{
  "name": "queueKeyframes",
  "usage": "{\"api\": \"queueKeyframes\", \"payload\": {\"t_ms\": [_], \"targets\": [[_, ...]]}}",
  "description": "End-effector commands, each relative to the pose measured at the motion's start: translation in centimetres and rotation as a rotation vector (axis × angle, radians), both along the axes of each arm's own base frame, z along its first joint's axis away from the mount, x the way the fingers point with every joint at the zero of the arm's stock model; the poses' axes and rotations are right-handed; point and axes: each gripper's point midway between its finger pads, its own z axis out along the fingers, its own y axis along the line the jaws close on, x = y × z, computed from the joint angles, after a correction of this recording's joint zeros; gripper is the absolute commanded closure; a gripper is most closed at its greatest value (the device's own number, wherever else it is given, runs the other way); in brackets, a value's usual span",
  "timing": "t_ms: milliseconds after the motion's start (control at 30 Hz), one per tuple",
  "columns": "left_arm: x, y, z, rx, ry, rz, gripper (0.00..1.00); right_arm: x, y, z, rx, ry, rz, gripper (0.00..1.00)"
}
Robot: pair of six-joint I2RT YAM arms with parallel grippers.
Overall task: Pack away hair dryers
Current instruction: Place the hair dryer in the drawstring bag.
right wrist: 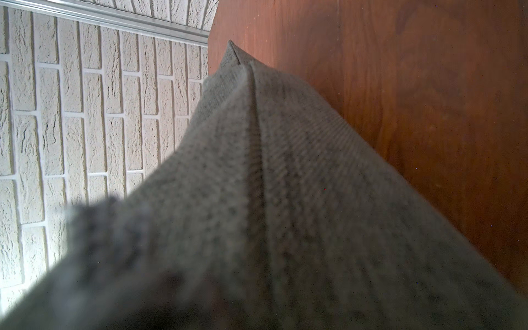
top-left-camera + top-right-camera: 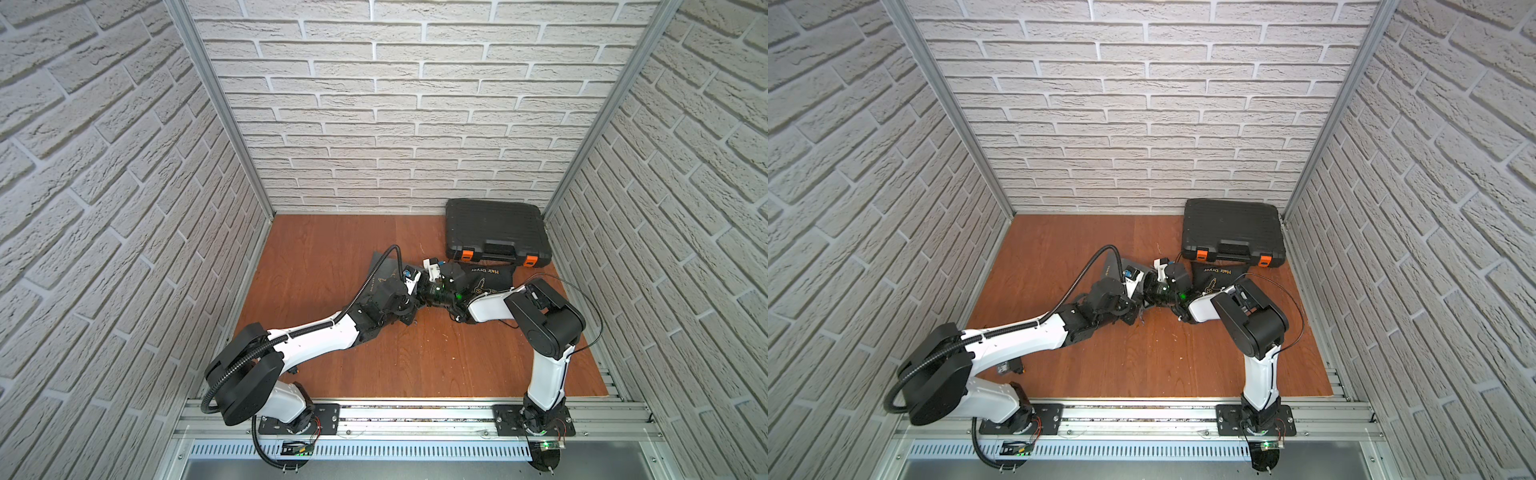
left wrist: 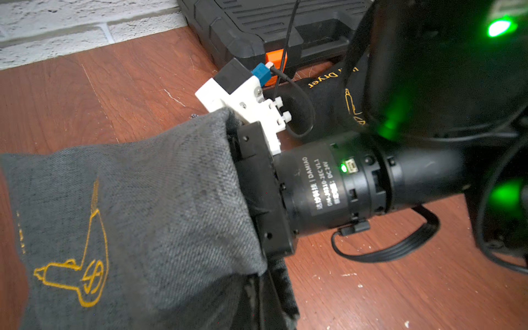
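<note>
While both arms meet over the middle of the desk (image 2: 324,249), the right gripper (image 3: 258,188) is pushed into the open mouth of a grey bag (image 3: 128,214). The cloth is drawn up over its housing, so the fingers are hidden and I cannot tell whether they are apart or closed on anything. In the right wrist view the grey fabric fills most of the picture, with a seam ridge running up to a pointed corner and the near part blurred.

The left gripper (image 2: 409,305) sits at the bag's mouth, just beside the right wrist. It is fully closed. Its fingertips do not show, so whether it pinches the hem cannot be made out. A gold hair dryer outline is stitched on the bag's side.

Neither of the hair dryers shows in any view. The grey bag bulges, but what is inside it is hidden.

In both top views a black case (image 2: 496,232) with orange latches lies shut in the far right corner of the desk. A black bag (image 2: 488,278) printed "Hair Dryer" lies along the case's near edge, just under the latches, between the case and the right arm's elbow. The grey bag extends from the desk's middle toward the left edge, partly under the left arm.
</note>
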Motion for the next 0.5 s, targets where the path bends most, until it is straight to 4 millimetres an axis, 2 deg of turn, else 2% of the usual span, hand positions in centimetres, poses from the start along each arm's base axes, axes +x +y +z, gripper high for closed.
{"api": "queueKeyframes", "payload": {"t_ms": [0,233,367,467], "targets": [[1.0,0.7,1.7,-0.042,-0.051,0.054,1.0,0.0,1.5,2.4,0.031,-0.095,0.054,0.64],[1.4,1.7,1.3,-0.028,-0.043,0.097,1.0,-0.6,1.4,1.8,0.001,-0.071,0.076,0.56],[1.8,2.4,1.2,-0.031,-0.038,0.131,1.0,-0.9,1.3,1.5,-0.022,-0.054,0.088,0.44],[1.9,2.8,1.2,-0.036,-0.038,0.145,1.0,-1.3,1.1,1.2,-0.047,-0.044,0.095,0.41]]}}
